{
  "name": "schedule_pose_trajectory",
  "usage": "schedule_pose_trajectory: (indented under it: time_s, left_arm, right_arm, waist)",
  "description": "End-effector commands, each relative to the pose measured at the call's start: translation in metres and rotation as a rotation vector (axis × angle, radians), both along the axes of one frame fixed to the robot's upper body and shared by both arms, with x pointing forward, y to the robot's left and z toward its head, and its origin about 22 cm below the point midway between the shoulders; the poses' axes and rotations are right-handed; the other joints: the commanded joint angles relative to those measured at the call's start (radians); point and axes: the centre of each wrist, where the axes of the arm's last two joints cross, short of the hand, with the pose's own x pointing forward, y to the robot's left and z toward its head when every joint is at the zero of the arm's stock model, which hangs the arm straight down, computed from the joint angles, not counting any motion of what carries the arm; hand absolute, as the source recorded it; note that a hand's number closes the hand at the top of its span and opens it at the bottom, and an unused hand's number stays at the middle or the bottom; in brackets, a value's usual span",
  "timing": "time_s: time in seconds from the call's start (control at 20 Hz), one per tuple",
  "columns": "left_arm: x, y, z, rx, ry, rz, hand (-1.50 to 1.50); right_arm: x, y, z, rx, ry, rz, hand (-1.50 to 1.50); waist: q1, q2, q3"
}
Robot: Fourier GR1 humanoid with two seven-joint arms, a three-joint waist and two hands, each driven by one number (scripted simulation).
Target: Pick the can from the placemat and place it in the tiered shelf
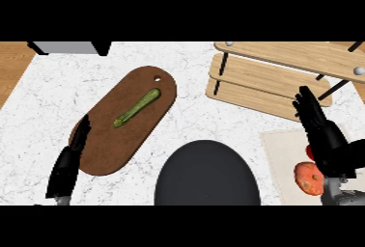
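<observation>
Can [308, 179] partly behind right robot hand [329, 144], shelf [285, 72] cropped

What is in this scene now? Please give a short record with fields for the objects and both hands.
counter: white marble
cutting board: brown, carries a green vegetable
tiered shelf: wooden, upper right
placemat: beige, lower right
can: probably the red item on the placemat, not held
left hand: open, at the board's left edge
right hand: open, over the placemat, fingers toward the shelf
</observation>
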Motion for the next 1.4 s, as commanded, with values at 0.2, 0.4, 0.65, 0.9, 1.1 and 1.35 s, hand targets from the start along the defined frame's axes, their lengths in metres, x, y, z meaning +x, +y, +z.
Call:
schedule_pose_trajectory:
  time_s: [0.2, 0.4, 0.65, 0.9, 1.1, 1.35]
  left_arm:
    - [-0.002, 0.023, -0.004, -0.21, 0.236, 0.132, 0.0]
    - [0.001, 0.01, -0.005, -0.319, 0.339, 0.105, 0.0]
    - [0.02, 0.015, 0.011, -0.346, 0.379, 0.069, 0.0]
    - [0.023, 0.007, 0.0, -0.351, 0.393, 0.093, 0.0]
    - [0.032, 0.018, 0.007, -0.345, 0.409, 0.092, 0.0]
    - [0.02, 0.013, 0.016, -0.347, 0.418, 0.085, 0.0]
  right_arm:
    - [-0.001, -0.142, 0.069, -0.157, -0.268, -0.047, 1.5]
    - [-0.039, -0.22, 0.036, -0.36, 0.107, -0.258, 1.5]
    - [-0.05, -0.271, 0.025, -0.209, -0.018, -0.114, -1.5]
    - [-0.064, -0.304, 0.047, -0.246, 0.043, 0.121, -1.5]
    - [-0.058, -0.319, 0.076, -0.294, 0.093, 0.216, -1.5]
    - [-0.026, -0.287, 0.099, -0.463, 0.192, 0.302, -1.5]
  waist:
    - [-0.033, 0.004, 0.016]
    - [-0.028, 0.018, 0.016]
    - [0.001, 0.013, 0.018]
    - [0.0, 0.008, 0.014]
    - [0.0, 0.004, 0.012]
    - [-0.004, -0.003, 0.01]
